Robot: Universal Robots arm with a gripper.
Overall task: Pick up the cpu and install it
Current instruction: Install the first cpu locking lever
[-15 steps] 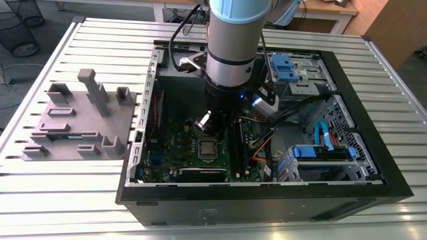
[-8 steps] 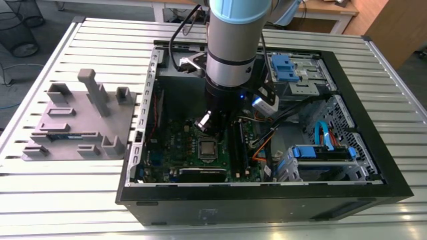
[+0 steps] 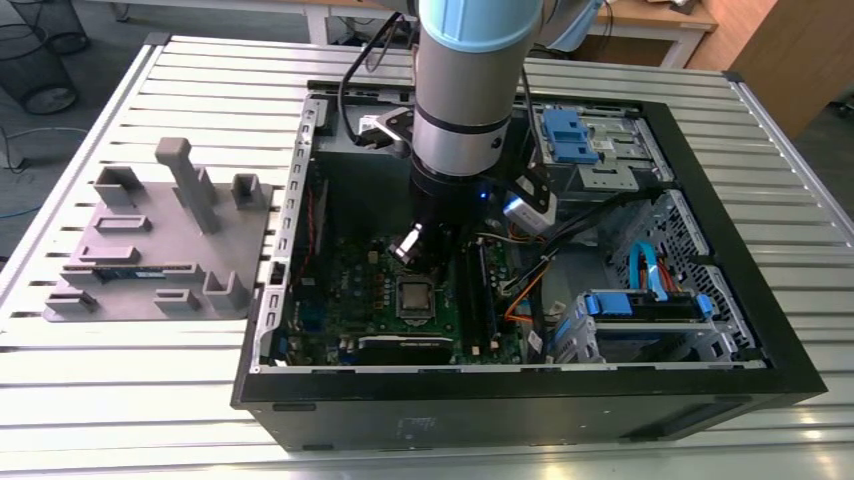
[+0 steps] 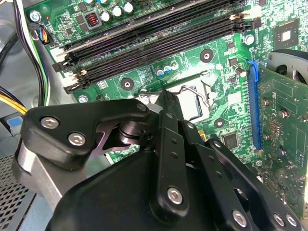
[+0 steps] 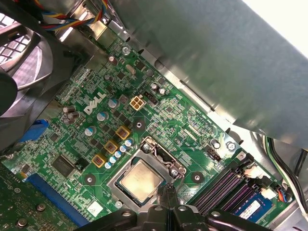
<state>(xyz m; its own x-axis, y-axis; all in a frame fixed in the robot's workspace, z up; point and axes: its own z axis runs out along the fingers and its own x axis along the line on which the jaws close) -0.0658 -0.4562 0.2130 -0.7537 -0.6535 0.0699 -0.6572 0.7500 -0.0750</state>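
Note:
The cpu (image 5: pixel 140 180), a square chip with a silver top, lies flat inside the metal socket frame (image 5: pixel 147 150) on the green motherboard (image 5: pixel 86 130). In the second wrist view the cpu (image 4: pixel 193 107) shows partly past my black fingers (image 4: pixel 169 139). My gripper (image 5: pixel 166 196) hangs just above the socket's edge on the memory-slot side, fingers together with nothing between them. In the exterior view the gripper (image 3: pixel 412 243) sits low inside the open computer case (image 3: pixel 534 385), above the socket (image 3: pixel 415 295).
Black memory slots (image 4: pixel 159 43) run beside the socket, and a graphics card (image 4: pixel 284 125) lies past a blue slot. A case fan (image 5: pixel 24 62), cables (image 3: pixel 527 290) and blue drive cages (image 3: pixel 647 305) crowd the case. A grey fixture tray (image 3: pixel 147 250) sits at the exterior view's left.

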